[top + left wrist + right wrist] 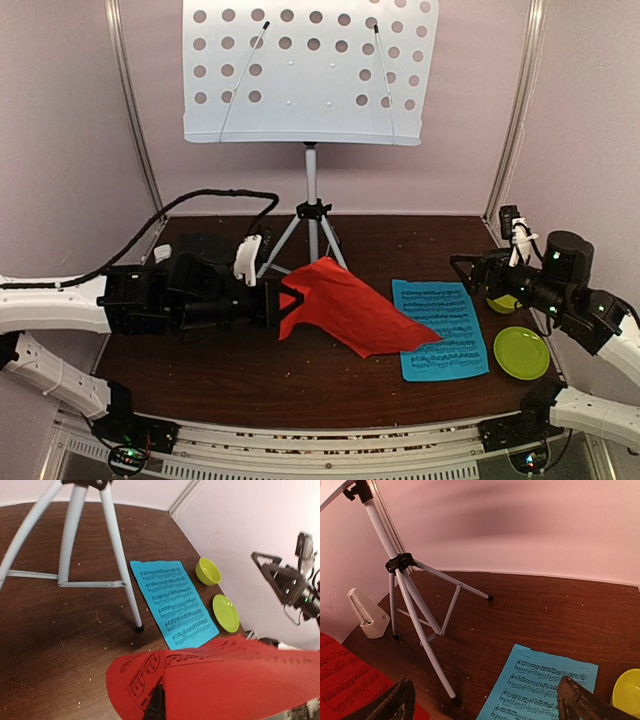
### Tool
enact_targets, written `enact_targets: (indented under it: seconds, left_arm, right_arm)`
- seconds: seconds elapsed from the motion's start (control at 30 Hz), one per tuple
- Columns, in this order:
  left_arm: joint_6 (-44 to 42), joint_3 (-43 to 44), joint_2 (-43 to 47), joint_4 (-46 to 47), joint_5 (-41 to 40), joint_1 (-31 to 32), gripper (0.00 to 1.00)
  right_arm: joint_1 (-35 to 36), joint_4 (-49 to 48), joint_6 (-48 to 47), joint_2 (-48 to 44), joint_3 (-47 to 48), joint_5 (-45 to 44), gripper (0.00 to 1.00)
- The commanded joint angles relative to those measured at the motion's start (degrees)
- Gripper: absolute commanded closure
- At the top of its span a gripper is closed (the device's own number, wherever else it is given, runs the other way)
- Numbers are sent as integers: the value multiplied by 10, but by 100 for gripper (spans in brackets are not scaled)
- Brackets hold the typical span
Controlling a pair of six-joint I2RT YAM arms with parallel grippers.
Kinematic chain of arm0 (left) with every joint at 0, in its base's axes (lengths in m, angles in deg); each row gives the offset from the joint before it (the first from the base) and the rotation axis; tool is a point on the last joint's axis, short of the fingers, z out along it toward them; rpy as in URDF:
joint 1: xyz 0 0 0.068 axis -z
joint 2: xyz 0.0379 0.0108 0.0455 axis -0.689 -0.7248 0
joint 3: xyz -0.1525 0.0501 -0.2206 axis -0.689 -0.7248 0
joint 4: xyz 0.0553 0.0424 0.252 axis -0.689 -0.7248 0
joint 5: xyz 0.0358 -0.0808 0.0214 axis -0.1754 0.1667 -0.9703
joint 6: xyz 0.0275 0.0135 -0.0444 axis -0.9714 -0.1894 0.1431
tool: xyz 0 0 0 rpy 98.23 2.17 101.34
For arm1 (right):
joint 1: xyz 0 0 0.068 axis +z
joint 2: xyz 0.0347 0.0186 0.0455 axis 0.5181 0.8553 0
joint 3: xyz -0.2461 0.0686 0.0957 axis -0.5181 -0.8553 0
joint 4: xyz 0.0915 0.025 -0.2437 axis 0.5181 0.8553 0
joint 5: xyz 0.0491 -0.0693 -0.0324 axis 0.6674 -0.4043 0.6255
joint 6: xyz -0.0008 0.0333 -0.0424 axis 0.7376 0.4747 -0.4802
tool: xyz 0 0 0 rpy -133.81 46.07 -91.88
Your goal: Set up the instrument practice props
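The white perforated music-stand desk [310, 70] stands on its silver tripod [312, 225] at the back centre. My left gripper [283, 300] is shut on one edge of the red sheet-music page [345, 305], which droops to the right over a corner of the blue page [440, 328]. The blue page lies flat on the table. In the left wrist view, one dark fingertip [156, 702] presses on the red page [225, 680]. My right gripper [487, 705] hangs open above the blue page [540, 685], holding nothing. The pale-grey metronome [367, 615] sits by the left wall.
A lime-green bowl [503, 302] and plate [521, 352] sit at the table's right edge, beside the right arm. The tripod legs [120, 555] spread across the back middle of the table. A black cable [215, 197] loops over the left arm. Pink walls close in three sides.
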Motion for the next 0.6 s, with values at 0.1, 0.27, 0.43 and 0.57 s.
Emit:
enact_targets:
  seconds: [0.1, 0.27, 0.43, 0.57]
  left_arm:
    - [178, 38, 67, -53, -135, 27, 100]
    - [286, 8, 114, -67, -172, 40, 100]
    - [460, -19, 163, -171, -221, 43, 100]
    - [547, -27, 184, -219, -223, 44, 100]
  right_arm:
    - [100, -67, -19, 30, 6, -89, 1]
    - [128, -68, -33, 59, 34, -95, 1]
    - [143, -70, -40, 65, 42, -73, 2]
    - [163, -67, -45, 69, 40, -59, 3]
